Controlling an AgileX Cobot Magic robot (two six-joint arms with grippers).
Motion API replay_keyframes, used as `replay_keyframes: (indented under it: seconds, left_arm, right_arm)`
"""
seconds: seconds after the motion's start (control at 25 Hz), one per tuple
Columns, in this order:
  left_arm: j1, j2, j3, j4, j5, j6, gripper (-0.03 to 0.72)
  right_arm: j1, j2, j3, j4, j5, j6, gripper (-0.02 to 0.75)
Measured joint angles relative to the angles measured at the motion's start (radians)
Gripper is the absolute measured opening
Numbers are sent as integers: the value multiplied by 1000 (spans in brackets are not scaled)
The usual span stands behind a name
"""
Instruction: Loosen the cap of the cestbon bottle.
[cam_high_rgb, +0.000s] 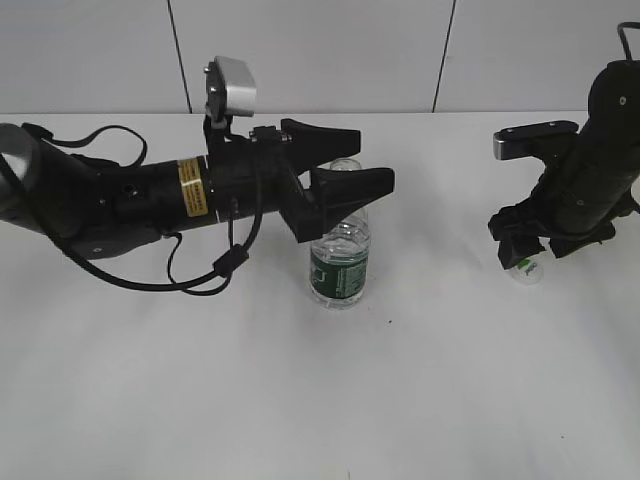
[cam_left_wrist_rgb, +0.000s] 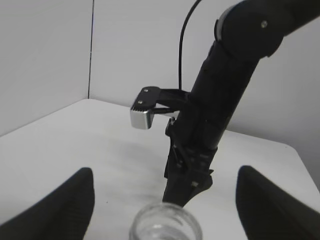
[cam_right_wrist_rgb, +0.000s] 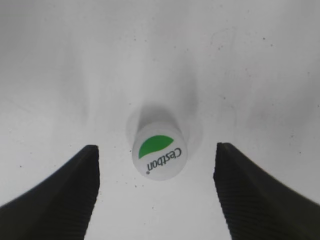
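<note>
Uncapped cestbon bottle (cam_high_rgb: 341, 262) stands between the left gripper's (cam_high_rgb: 352, 160) spread jaws; at 3 o'clock, the cap (cam_right_wrist_rgb: 159, 154) rests on the tabletop (cam_high_rgb: 300, 400) between the right gripper's (cam_right_wrist_rgb: 156, 195) spread jaws.

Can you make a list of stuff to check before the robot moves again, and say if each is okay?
1. Cap off the cestbon bottle: ok, it sits on the table, green mark up.
2. Bottle upright: ok.
3. Bottle neck open: ok, the left wrist view shows a bare rim.
4. Right gripper open and clear of the cap: ok, space on both sides.
5. Left gripper open around the bottle top: ok, but touching or not, cannot tell.
6. Water spilled: cannot tell.
</note>
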Motion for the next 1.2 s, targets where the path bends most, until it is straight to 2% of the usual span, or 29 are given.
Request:
replay_keyframes:
  seconds: [0.32, 0.6, 0.8, 1.08, 1.2]
  left_arm:
    - [0, -84, 0, 24, 1, -58, 527]
    - [0, -253, 0, 26, 37, -122, 527]
    - [0, -398, 0, -18, 294, -166, 527]
    - [7, -527, 0, -226, 767, -176, 527]
    - [27, -545, 0, -272, 933, -182, 527]
  right_arm:
    - [0, -4, 0, 0, 0, 0, 545]
    - [0, -77, 0, 0, 7, 0, 545]
    - [0, -126, 0, 0, 47, 0, 545]
    - [0, -140, 0, 0, 110, 0, 545]
    - [0, -140, 0, 0, 127, 0, 545]
